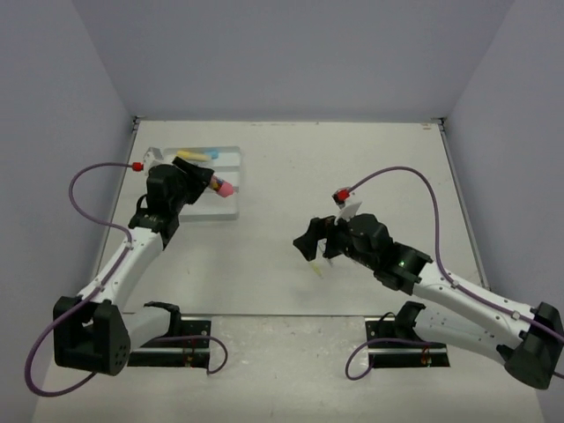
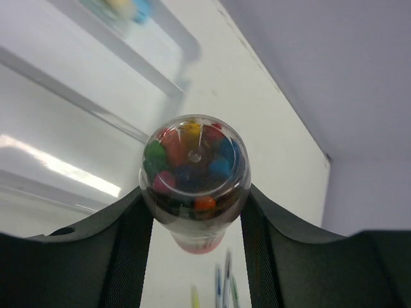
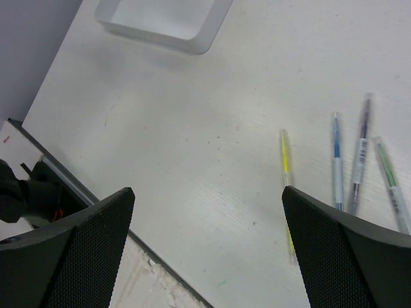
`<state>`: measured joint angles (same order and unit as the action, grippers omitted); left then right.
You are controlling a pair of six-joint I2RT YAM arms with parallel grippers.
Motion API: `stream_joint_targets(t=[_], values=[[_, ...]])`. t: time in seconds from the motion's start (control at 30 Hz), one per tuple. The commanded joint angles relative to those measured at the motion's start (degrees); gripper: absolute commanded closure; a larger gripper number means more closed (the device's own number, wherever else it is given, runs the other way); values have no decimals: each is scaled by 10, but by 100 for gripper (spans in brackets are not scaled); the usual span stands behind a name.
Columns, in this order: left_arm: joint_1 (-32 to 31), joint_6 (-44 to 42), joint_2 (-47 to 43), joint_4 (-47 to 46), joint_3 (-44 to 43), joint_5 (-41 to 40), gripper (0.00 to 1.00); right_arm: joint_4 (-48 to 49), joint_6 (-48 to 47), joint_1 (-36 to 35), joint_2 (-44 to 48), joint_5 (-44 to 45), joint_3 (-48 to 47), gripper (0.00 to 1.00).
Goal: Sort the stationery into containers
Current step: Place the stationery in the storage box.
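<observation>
My left gripper [image 1: 196,181] is shut on the stubby pink-and-brown pen [image 1: 222,187] and holds it above the translucent three-compartment tray [image 1: 231,211]. In the left wrist view the pen [image 2: 194,176] shows end-on, a clear cap with coloured buttons, between my fingers [image 2: 128,256], with the tray dividers [image 2: 96,109] behind. A yellow and a light blue item [image 1: 196,156] lie in the tray's far compartment. My right gripper [image 1: 313,242] is open and empty, hovering over the table. Below it lie a yellow pen [image 3: 285,163], a blue pen [image 3: 336,160], a grey pen [image 3: 359,154] and a pale green pen [image 3: 388,176].
The tray's near corner [image 3: 192,42] shows at the top of the right wrist view. The table's front edge and a mounting rail [image 3: 77,192] run at the lower left there. Grey walls enclose the table on three sides.
</observation>
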<state>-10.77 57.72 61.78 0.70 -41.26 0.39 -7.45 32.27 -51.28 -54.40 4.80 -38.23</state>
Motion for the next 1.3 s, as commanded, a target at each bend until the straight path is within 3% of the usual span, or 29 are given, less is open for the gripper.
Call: stream_joint_targets(t=[0.0,0.2,0.4,0.5,0.8,0.93,1.0,1.13,1.27], values=[[54,122,123,57,-102,-211,100,-73,9,2,58,69,11,1],[95,199,252,24,-195,-222,100,-101,-8,4,95,56,21,1],[125,269,372,-8,-253,-161,100,-120,-3,8,156,73,44,1],[126,298,398,22,-257,-140,100,-126,-1,10,176,76,44,1],[124,318,402,-49,-197,-122,100,-141,-7,12,169,73,27,1],[124,303,403,-40,-194,-107,48,-141,-6,13,146,70,24,1],[124,299,402,-34,-190,-104,34,-142,-3,18,127,71,21,1],[126,297,387,-31,-174,-93,18,-151,4,44,70,51,8,4],[128,285,353,-31,-171,-72,8,-158,-17,65,0,37,-19,21]])
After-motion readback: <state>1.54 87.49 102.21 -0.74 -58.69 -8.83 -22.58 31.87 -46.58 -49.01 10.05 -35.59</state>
